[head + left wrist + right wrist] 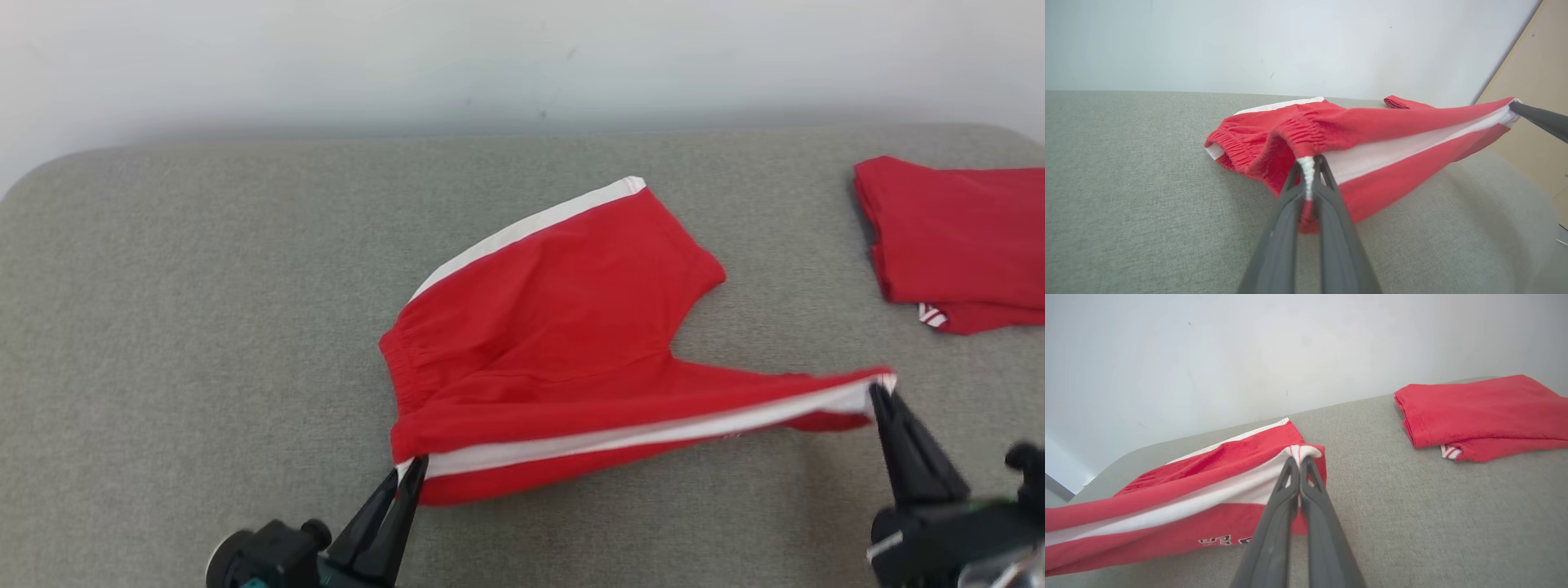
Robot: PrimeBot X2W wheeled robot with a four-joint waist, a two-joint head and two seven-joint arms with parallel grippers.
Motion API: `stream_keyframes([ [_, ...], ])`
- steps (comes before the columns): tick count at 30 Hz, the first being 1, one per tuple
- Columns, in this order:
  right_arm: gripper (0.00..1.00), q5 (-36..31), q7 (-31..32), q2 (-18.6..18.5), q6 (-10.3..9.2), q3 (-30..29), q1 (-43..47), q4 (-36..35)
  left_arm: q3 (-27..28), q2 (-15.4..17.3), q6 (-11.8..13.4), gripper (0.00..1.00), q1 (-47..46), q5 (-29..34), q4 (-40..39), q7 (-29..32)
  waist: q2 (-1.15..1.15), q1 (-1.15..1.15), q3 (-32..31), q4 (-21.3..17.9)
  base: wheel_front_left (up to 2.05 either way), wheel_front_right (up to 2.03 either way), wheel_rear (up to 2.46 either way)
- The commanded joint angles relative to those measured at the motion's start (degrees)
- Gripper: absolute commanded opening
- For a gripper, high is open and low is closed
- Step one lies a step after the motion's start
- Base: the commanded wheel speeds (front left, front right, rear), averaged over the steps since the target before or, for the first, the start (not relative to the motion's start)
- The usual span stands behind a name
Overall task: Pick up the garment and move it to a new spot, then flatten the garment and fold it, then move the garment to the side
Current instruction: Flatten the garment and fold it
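We count two red garments on the grey desk (163, 327): shorts (555, 327) mid-frame, folded piece (955, 237) upper right, well apart. Left pincer (412, 469) and right pincer (880, 392) both clamp the shorts' white stripe.

- Left gripper (414, 468) sat at the lower left of the head view, with its two dark fingers angled up and a bit to the right. It was clamped tight on the waistband corner of the red shorts (555, 310).
- The left wrist view had those fingers meeting at the tips, with a pinch of cloth between them.
- Right gripper (879, 394) was at the lower right, fingers leaning up and left, clamped on the hem end of one leg.
- In the right wrist view its fingers were pressed together almost all the way along.
- The two grippers were well apart, and the right tip sat higher in the head view.
- The dark left wrist (273, 559) and right wrist (951, 535) poked in at the bottom edge.
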Motion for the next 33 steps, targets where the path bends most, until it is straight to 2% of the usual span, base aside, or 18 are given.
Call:
stream_keyframes([
  [1,0.0,-0.55,0.31,-0.84,-0.18,-0.13,-1.7,0.44,0.0,-0.22,-0.13,0.0,-1.1,0.31,0.09,-0.18,0.0,0.0,0.77,0.99,0.0,0.0,0.0],
  [7,0.0,-1.48,1.98,-3.75,-0.17,1.64,-13.76,5.88,-1.26,-2.92,-0.18,0.0,-7.9,-0.23,1.62,-0.18,0.0,0.0,3.62,4.16,0.0,0.0,0.0],
  [14,0.0,-2.61,2.47,-6.21,-0.17,6.37,-30.34,17.58,-0.34,-6.31,-0.2,0.0,-16.71,-1.4,6.71,-0.17,0.0,0.0,8.33,6.77,0.0,0.0,0.0],
  [23,0.0,-4.29,0.49,-6.82,-0.17,12.39,-49.71,34.58,-1.77,-8.58,-0.2,0.0,-27.01,-1.77,14.25,-0.17,0.0,0.0,14.24,9.76,0.0,0.0,0.0],
  [33,0.0,-6.1,-2.56,-5.17,-0.17,17.78,-62.87,52.32,-2.7,-10.17,-0.2,0.0,-33.83,-1.06,19.92,-0.17,0.0,0.0,18.52,10.94,0.0,0.0,0.0],
])
